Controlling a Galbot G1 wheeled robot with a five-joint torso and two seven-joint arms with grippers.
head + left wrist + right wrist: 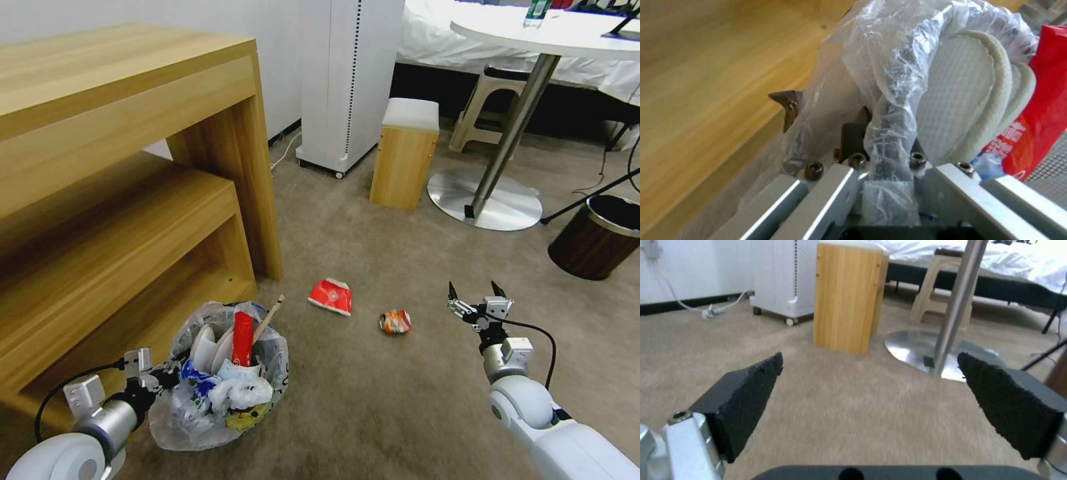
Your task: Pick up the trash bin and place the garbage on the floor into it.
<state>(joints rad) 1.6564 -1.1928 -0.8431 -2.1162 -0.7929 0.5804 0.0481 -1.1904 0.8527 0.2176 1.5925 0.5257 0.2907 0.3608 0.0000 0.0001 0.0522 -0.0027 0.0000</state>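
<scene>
Gripping the trash bin rim beside the wooden shelf, left gripper pinching bag and edge. Hovering spread, right gripper near crushed can. Maybe slipping, bin tipping, spilling slippers onto carpet.

The floor is beige short-pile carpet. Lying directly on it, near the middle: a flattened red wrapper and, just beside it toward the right, a crushed orange can, the two apart. Standing on the carpet farther back: a small wooden stool, a round metal table base and a dark brown bin at the right edge.
</scene>
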